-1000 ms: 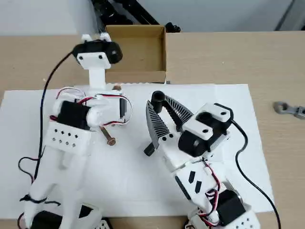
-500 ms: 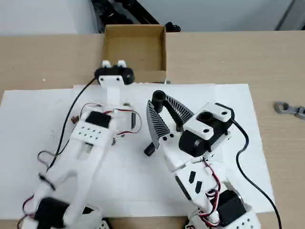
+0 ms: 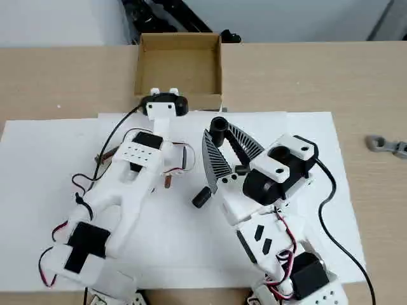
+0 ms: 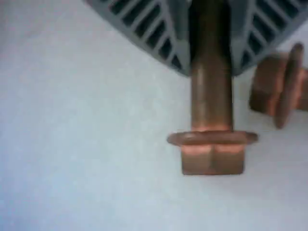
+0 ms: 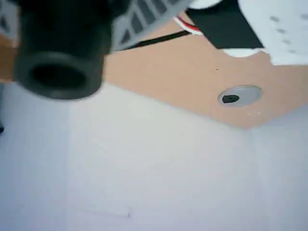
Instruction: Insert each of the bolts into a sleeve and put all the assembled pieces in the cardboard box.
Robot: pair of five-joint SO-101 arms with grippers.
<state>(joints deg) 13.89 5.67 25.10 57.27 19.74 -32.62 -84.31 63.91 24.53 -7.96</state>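
White sheet (image 3: 51, 152): our left gripper (image 4: 210, 43) clenches a bolt (image 4: 211, 110), right gripper (image 3: 219, 132) grasps a sleeve (image 5: 60, 62); next, we align them for insertion.

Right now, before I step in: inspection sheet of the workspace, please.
Surface: white sheet on a wooden table.
Job's things: bolt in the left gripper; second bolt lying on the sheet beside it; sleeve in the right gripper; loose sleeve on the sheet; cardboard box, nothing seen inside.
Clutter: wrench on the table, off the sheet.
Grippers: left gripper shut on the bolt's shank, head outward; right gripper shut on the sleeve.
Cables: black cable looping beside the left arm; another along the right arm.
Surroundings: dark equipment behind the box.
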